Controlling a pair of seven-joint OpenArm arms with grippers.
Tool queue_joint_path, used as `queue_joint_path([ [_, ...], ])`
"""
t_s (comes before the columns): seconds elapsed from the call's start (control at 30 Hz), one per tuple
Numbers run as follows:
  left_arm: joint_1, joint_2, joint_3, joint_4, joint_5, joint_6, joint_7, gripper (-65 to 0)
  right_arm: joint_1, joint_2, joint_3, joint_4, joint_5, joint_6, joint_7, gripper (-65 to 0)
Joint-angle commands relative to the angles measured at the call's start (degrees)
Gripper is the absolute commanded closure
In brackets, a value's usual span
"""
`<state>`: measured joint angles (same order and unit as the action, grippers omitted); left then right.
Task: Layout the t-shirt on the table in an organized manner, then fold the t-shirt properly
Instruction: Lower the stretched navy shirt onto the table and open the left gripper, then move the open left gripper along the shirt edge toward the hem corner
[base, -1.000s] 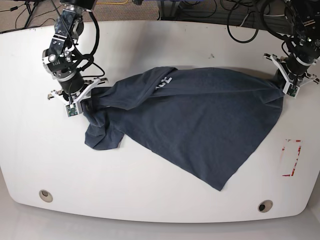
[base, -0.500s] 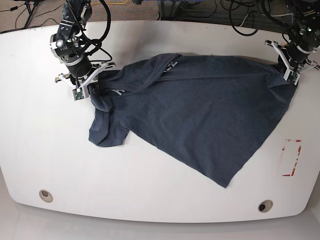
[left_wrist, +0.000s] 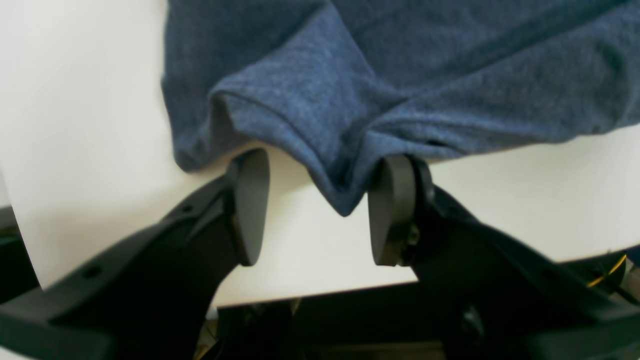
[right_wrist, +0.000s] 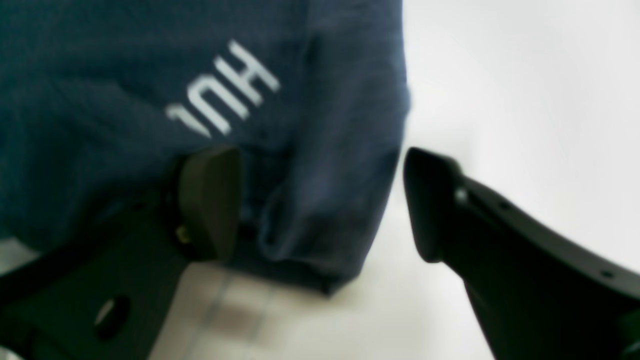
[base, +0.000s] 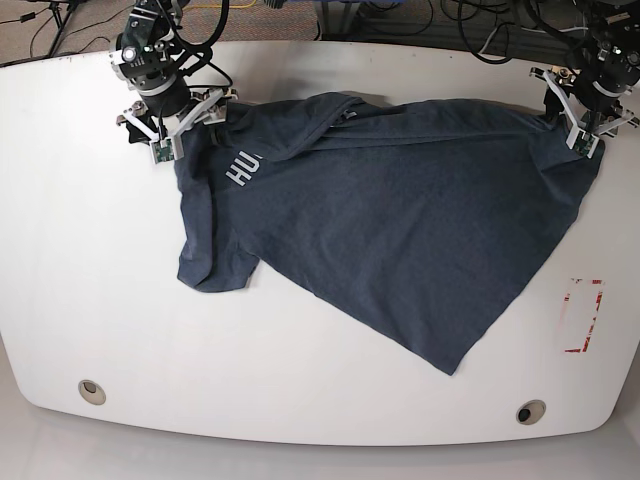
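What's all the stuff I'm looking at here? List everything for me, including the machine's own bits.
t-shirt: one, dark slate blue with white lettering, spread unevenly across the far half of the table, one corner trailing toward the near edge.
table: one, glossy white, fills the view.
metal holes: two, round, near the front edge.
red-and-white marking: one, on the table's right side in the base view.
cables: several, black, behind the table.
left gripper: one, black fingers spread either side of a shirt corner, far right in the base view.
right gripper: one, black, open over a shirt edge, far left.
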<state>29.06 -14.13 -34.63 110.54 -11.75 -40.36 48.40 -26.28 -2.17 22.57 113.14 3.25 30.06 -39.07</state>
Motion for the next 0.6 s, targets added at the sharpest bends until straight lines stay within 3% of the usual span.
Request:
queue_joint_path([
  [0.0,0.00,-0.86,-1.81,1.15,-0.25,0.36,-0.53,-30.1,-1.54,0.20,1.65,2.51,0.67,0.05,1.49,-50.3],
  [0.27,-0.44,-0.86,-7.35,2.56,-0.60,0.36,-0.53,-30.0,-2.95,-0.33,9.39,3.56,0.93,0.75,1.66,-50.3],
  [0.57,-5.89,-0.51,-7.87,3.44,-0.69,0.36,-0.53,-30.0,3.82,2.04,10.44,2.07,4.62,1.98,-1.33,-50.6],
])
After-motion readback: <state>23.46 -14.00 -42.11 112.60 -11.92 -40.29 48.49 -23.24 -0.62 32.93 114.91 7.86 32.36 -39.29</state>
